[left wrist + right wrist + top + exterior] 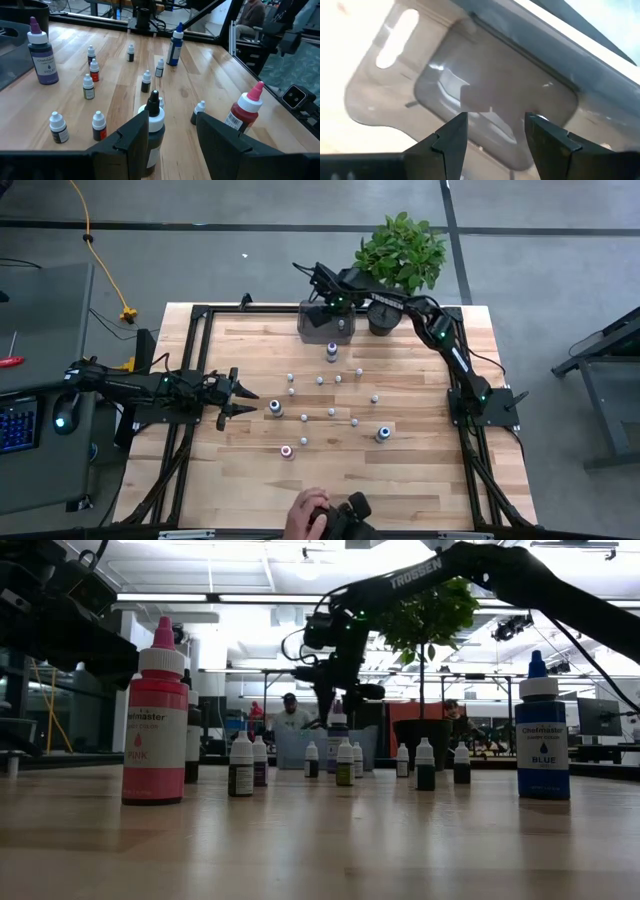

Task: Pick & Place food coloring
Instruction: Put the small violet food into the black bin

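Several tiny white-topped food coloring bottles [331,413] stand upright, scattered over the middle of the wooden table. Larger ones stand among them: purple [332,352], blue [383,434], pink [287,450] and a dark, black-tipped one [274,409]. My left gripper [247,402] is open and lies level near the table's left side. Its fingertips point at the dark bottle [154,122], which stands just beyond them. My right gripper [335,308] is open and hangs over the grey tray [312,326] at the far edge; the right wrist view shows the tray's bare floor [495,75] between the fingers.
A potted green plant [400,252] stands at the far edge, right of the tray. A person's hand [305,515] and a dark device show at the table's near edge. The black frame rails border the table. In the low view, people stand in the room behind.
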